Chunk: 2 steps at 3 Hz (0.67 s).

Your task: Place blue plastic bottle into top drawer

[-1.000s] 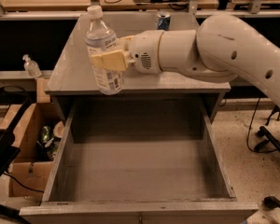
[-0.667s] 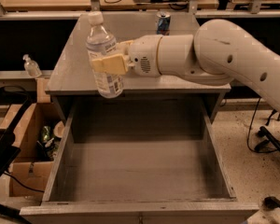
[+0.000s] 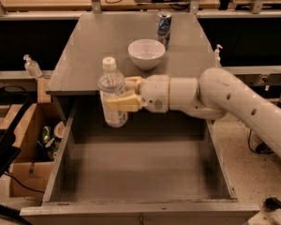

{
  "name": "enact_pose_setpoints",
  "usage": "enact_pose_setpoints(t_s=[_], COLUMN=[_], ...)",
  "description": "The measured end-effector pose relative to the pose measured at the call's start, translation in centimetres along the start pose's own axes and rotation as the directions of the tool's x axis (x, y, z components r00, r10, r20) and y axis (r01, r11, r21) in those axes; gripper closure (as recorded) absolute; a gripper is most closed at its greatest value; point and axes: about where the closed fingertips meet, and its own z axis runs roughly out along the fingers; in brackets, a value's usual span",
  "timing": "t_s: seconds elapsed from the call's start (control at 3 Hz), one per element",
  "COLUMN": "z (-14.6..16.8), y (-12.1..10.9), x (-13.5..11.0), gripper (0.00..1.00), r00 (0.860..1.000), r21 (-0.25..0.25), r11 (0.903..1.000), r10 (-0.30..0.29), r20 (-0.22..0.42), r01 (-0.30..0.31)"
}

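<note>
Clear plastic: blue plastic bottle (image 3: 113, 97) upright, clamped in gripper (image 3: 118, 93), over rear left of open top drawer (image 3: 140, 177). Behind, on grey cabinet top (image 3: 93, 55): white bowl (image 3: 146, 53), can (image 3: 164, 28).

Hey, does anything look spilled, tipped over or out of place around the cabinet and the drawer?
Nothing stands out. The hand holds the bottle upright, cap on, at the cabinet top's front edge above the open drawer. The bowl and can stand upright on the cabinet top.
</note>
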Motion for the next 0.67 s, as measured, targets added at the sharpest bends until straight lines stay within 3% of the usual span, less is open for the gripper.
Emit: enact_pose_setpoints(t_s=[0.33,0.67], z=[-0.3,-0.3], y=[1.2,2.8], x=[3.8,7.9], gripper=[1.00,1.00], r00=[0.998,0.998], r21=[-0.040,-0.042], r11=[0.9975,0.9968], r10=[-0.058,-0.067], r20=[0.027,0.011], r01=[0.059,0.068])
